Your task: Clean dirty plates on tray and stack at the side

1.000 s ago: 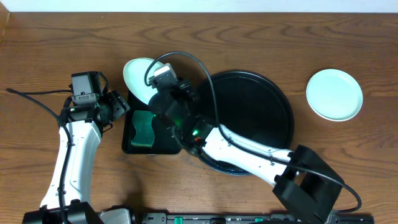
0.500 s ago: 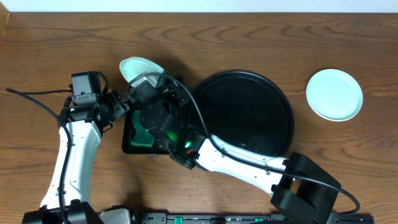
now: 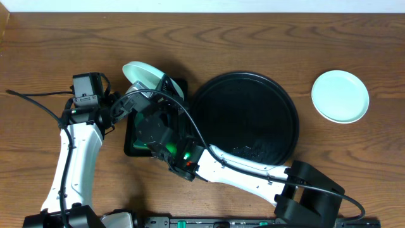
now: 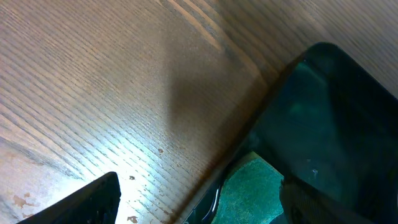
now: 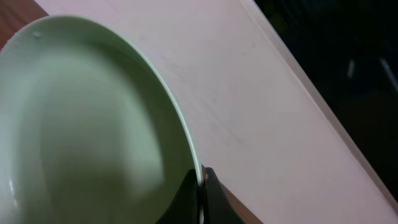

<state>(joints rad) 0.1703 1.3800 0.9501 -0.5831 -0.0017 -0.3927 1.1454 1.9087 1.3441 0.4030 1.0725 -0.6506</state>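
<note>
The tray [image 3: 253,107] lies on the bench [image 3: 266,38] near the middle of the overhead view. The right arm [image 3: 228,161] crosses its lower-left rim and hides that part.

Just off the tray's upper-left edge, the right end effector [image 5: 200,184] is pinched narrow on the rim of a mint plate [image 3: 140,73]. The plate is held tilted, clear of the bench. From overhead the fingers themselves are mostly lost under the wrist and cable, so the grip only shows in the right wrist view. There the plate fills the left side, blurred and cut off by the frame. Its face is too soft to tell whether it is smeared.

A second mint plate [image 3: 340,95] lies flat on the bench, well apart from the tray on its right side.

Directly left of the tray sits a small tray [image 3: 131,147], mostly hidden beneath the right arm. Only its left edge, lower corner and upper-right corner show from overhead. The sponge [image 4: 249,186] in it is seen partly in the left wrist view, under a dark shape that cannot be made out.

The left end effector [image 3: 119,107] hangs further left of the tray, beside the small tray, with its fingers [image 4: 93,199] spread wide and holding nothing. Both tips show just above the frame's bottom edge.
</note>
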